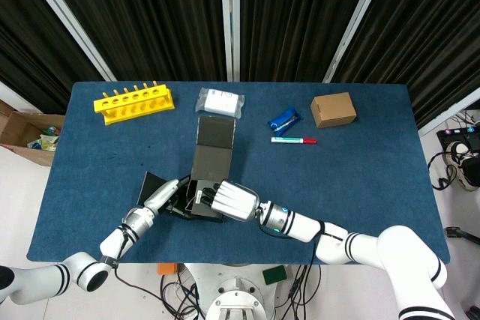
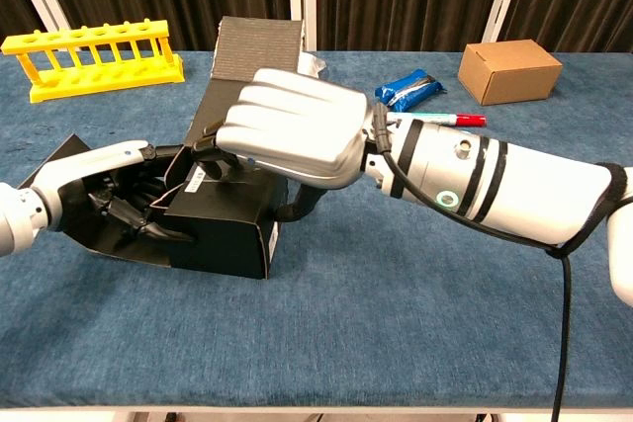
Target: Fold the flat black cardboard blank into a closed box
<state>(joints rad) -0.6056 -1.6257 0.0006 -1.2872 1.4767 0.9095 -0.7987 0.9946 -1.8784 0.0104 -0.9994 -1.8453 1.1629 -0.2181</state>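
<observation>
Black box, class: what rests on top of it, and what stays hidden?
The right hand lies over the black box, fingers curled on its top edge. The surface beneath the palm is covered, so unseen.

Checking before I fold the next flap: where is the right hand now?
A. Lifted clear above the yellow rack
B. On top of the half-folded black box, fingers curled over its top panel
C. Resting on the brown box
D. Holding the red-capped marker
B: the right hand lies on the black box, fingers curled over its top panel, while the left hand sits at its open left end.
</observation>
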